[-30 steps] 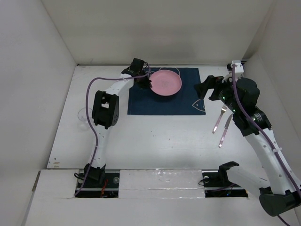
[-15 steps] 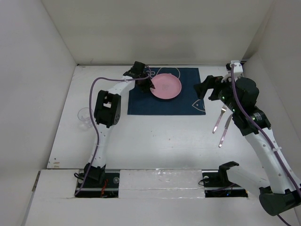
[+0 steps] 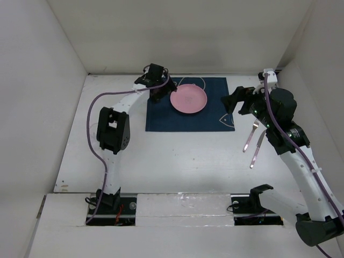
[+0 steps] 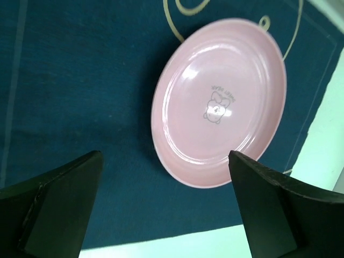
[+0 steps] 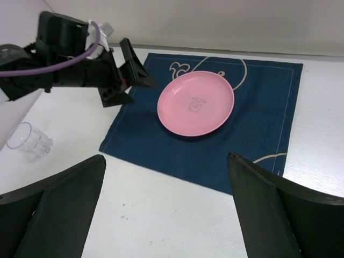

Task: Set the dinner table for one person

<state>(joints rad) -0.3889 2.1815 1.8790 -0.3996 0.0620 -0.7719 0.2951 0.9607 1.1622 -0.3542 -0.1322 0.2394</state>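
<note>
Top external: what has changed around the left gripper point(image 4: 165, 157)?

– Half a second ago its fingers were at the plate point(image 3: 188, 98)'s rim. Now it has drawn back to the plate's 10 o'clock, jaws wide and empty. The plate lies alone on the placemat point(image 3: 161, 121), toward its 12 o'clock edge.

– So the plate step looks done?

– Probably. The fork point(image 3: 250, 136) and knife point(image 3: 257, 149) lie on the bare table point(image 3: 177, 156) at the placemat's 4 o'clock. The glass point(image 5: 28, 141) stands at its 9 o'clock, so both likely remain.

– Where is the table relative to the jaws?

– Beneath both. In the left wrist view, white tabletop shows at 5 o'clock. The plate's near rim shows in the gap, touching neither finger.

– And the right gripper point(image 5: 166, 158)?

– Wide open, holding nothing, hovering at the placemat's 3 o'clock edge.
</note>
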